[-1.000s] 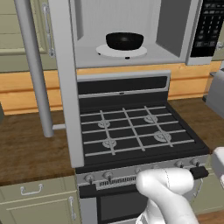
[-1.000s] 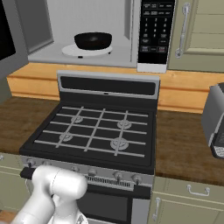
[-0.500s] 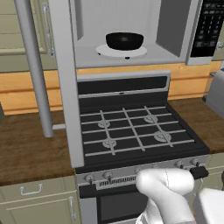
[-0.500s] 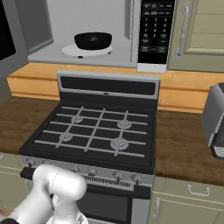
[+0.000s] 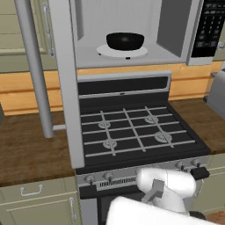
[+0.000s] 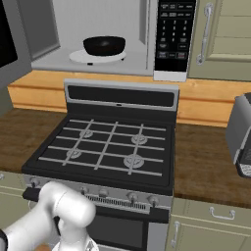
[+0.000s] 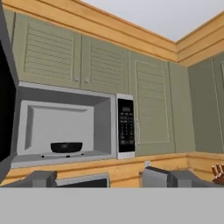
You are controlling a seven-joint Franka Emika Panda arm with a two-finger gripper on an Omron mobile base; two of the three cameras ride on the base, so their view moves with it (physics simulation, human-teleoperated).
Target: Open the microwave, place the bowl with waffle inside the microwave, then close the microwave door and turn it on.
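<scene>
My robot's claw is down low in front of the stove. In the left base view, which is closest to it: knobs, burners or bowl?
1. Knobs: on the stove's front edge, right beside the arm.
2. Burners: on the stovetop, in the middle.
3. Bowl: up inside the open microwave, farthest.

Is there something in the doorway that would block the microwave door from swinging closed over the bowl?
Nothing visible blocks it. The bowl sits fully inside on the turntable plate, behind the opening's edge, and the microwave door stands swung out wide to the left.
</scene>
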